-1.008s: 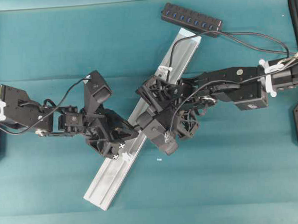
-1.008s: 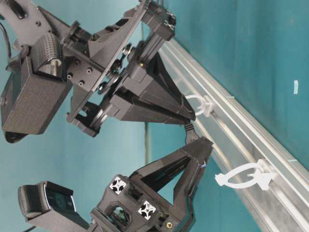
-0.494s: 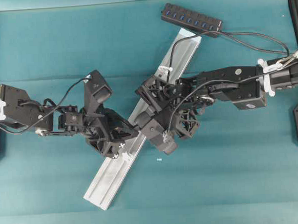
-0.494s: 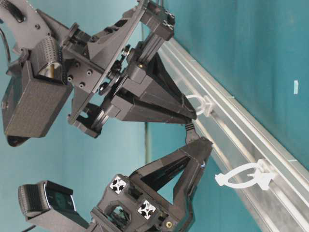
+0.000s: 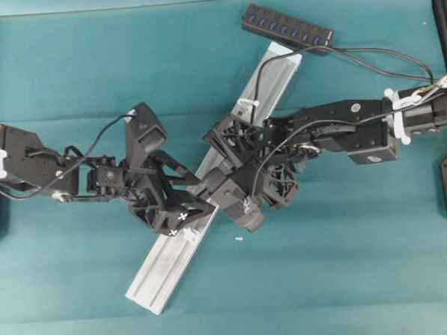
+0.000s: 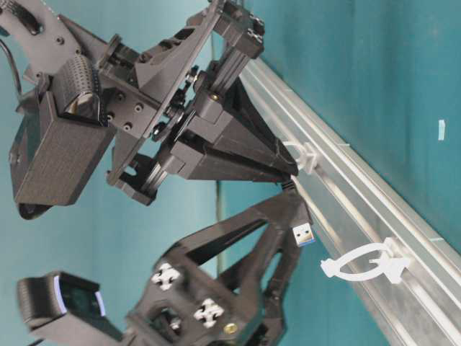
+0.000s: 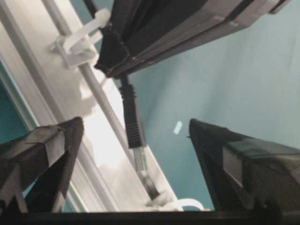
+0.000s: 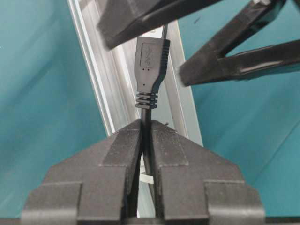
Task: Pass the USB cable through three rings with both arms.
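We look down on a teal tabletop (image 5: 68, 63) where a long silver rail (image 5: 163, 267) runs diagonally between two black robot arms. The left arm (image 5: 36, 168) reaches in from the left edge and the right arm (image 5: 356, 127) from the right, and they meet over the middle of the rail.

The right gripper (image 8: 146, 129) has its fingers pressed tight on the USB cable (image 8: 146, 110), just behind the ribbed collar of the plug (image 8: 151, 58). The left gripper (image 7: 133, 140) stands with its fingers (image 7: 51, 150) spread wide on either side of that plug, touching neither side of it in the left wrist view. In the table-level view the plug's metal tip, blue inside, shows just beside the left gripper's near finger.

A black hub (image 5: 287, 27) with a row of blue sockets lies at the rail's far end, the cord trailing from it.

Of the small white rings, one (image 6: 299, 155) sits on the rail right at the right gripper's tip, another (image 6: 364, 265) further along stands apart from both grippers, and one (image 5: 247, 104) lies nearer the hub.

The only marking we can read is the USB trident symbol moulded on the plug; no brand names are legible.
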Available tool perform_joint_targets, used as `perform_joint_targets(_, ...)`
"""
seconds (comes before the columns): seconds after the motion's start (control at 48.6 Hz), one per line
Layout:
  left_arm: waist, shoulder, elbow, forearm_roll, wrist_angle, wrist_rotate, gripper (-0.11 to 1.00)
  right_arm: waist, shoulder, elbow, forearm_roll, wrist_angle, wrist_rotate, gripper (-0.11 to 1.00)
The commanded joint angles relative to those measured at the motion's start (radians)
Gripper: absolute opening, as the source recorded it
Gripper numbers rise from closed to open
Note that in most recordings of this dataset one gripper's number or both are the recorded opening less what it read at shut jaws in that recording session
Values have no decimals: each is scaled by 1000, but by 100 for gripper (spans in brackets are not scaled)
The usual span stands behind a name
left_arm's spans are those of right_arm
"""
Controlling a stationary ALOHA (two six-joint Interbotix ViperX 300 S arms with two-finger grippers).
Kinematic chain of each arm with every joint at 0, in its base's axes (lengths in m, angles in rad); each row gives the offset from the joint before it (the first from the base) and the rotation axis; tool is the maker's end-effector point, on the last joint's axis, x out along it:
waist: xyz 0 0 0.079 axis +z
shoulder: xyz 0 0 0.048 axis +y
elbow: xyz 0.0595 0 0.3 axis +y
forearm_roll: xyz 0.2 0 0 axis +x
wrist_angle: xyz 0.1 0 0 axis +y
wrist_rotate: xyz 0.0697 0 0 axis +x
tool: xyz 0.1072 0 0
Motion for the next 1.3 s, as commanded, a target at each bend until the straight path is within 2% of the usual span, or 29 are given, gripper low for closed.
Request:
perform_joint_targets(0.0, -3, -57, 15, 3, -5, 3, 98, 5, 5, -9, -6, -3, 0, 6)
perform_joint_targets(0.185, -12, -187, 104, 3, 0, 12, 98, 6, 8, -9, -63, -3, -5, 6)
perform_joint_targets(0.329, -38, -293, 150, 3, 91, 18, 98, 18, 8, -9, -115, -6, -35, 6)
perform_joint_targets(0.452, -61, -374, 164, 3, 218, 20, 98, 34, 12, -15, -118, -8, -84, 6)
perform_joint_targets(0.658, -89, -495, 176, 3, 342, 15, 98, 60, 21, -35, -118, -11, -91, 6)
perform_joint_targets(0.905, -121, -541, 201, 6, 373, -8, 98, 77, 41, -58, -118, -15, -91, 6)
perform_joint_targets(1.275, -123, -535, 201, 3, 377, -6, 98, 80, 54, -57, -118, -18, -92, 6)
